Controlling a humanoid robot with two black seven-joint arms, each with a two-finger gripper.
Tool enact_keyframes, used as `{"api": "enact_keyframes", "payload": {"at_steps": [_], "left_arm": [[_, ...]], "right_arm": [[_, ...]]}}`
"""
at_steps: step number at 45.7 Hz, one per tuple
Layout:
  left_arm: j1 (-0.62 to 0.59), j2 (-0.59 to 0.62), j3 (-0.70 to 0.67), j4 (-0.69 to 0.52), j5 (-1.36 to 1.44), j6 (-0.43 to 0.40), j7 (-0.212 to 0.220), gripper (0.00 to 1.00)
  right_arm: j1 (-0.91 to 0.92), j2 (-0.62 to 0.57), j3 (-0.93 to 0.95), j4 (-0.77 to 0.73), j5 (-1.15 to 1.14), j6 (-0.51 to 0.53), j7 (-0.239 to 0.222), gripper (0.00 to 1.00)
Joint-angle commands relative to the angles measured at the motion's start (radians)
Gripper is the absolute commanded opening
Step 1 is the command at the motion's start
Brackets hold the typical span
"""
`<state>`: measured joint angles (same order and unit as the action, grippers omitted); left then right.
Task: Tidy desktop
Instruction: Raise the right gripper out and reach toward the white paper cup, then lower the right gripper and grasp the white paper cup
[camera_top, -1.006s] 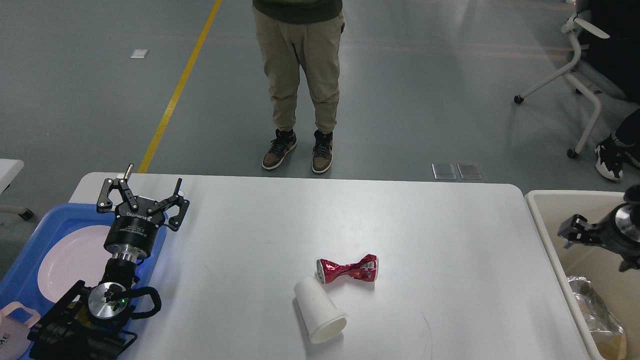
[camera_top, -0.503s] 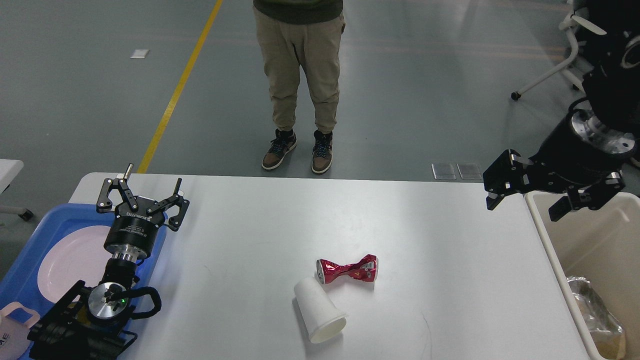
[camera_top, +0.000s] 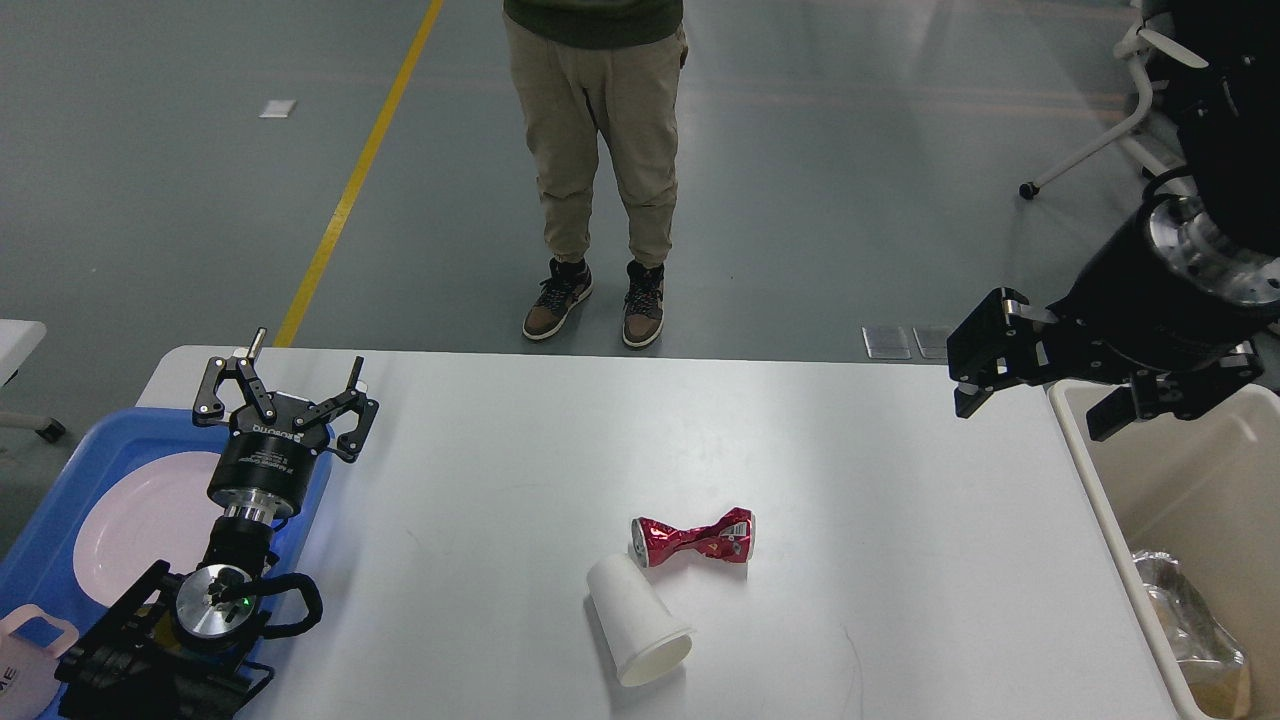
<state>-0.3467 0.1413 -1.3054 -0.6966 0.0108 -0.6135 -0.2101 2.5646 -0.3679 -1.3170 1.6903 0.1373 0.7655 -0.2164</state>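
Right gripper (camera_top: 1030, 392) hangs with its jaws spread and nothing between them, poised over the far right corner of the desktop (camera_top: 880, 480), right at the rim of the beige bin (camera_top: 1100, 520). From that claw, the crushed red can (camera_top: 693, 538) lies down and to the left, well apart, near the middle of the desktop towards its near edge. The can's long axis runs roughly left to right, so a grip across its pinched waist looks the likely approach. Just beside the can, touching or nearly so, a white paper cup (camera_top: 640, 620) lies tipped on its side, mouth towards the near edge. Left gripper (camera_top: 285, 398), fingers also parted and empty, hovers at the left edge by the blue tray (camera_top: 60, 470); neither arm looks clearly nearer the can. Compared with half a second ago, the right claw has moved well left and up; can and cup haven't budged.
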Motion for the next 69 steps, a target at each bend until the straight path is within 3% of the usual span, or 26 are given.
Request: {"api": "enact_keyframes", "payload": {"at_steps": [1,10,18,29,34,39,48,56,69], "left_arm": [[0.000,0.000,0.000,-0.001,0.000,0.000,0.001,0.96],[0.000,0.000,0.000,-0.001,0.000,-0.002,0.001,0.96],[0.000,0.000,0.000,-0.001,0.000,0.000,0.000,0.96],[0.000,0.000,0.000,0.000,0.000,0.000,0.000,0.96],[0.000,0.000,0.000,0.000,0.000,0.000,0.000,0.96],[0.000,0.000,0.000,0.000,0.000,0.000,0.001,0.96],[0.000,0.000,0.000,-0.001,0.000,0.000,0.000,0.96],[0.000,0.000,0.000,-0.001,0.000,0.000,0.000,0.96],[0.000,0.000,0.000,-0.001,0.000,-0.002,0.001,0.96]], "right_arm": [[-0.001,-0.003,-0.001,-0.001,-0.001,0.000,0.002,0.95],[-0.018,0.006,0.027,-0.011,0.007,-0.009,0.003,0.95],[-0.098,0.027,0.217,-0.021,0.005,-0.081,0.002,0.95],[-0.309,0.268,0.419,-0.075,-0.025,-0.311,-0.001,0.95],[-0.363,0.398,0.470,-0.110,-0.071,-0.376,-0.001,0.95],[-0.446,0.445,0.518,-0.150,-0.119,-0.403,-0.004,0.95],[-0.638,0.521,0.559,-0.271,-0.134,-0.488,-0.037,0.95],[-0.866,0.577,0.561,-0.397,-0.148,-0.560,-0.110,0.95],[-1.038,0.578,0.573,-0.465,-0.262,-0.635,-0.113,0.95]]}}
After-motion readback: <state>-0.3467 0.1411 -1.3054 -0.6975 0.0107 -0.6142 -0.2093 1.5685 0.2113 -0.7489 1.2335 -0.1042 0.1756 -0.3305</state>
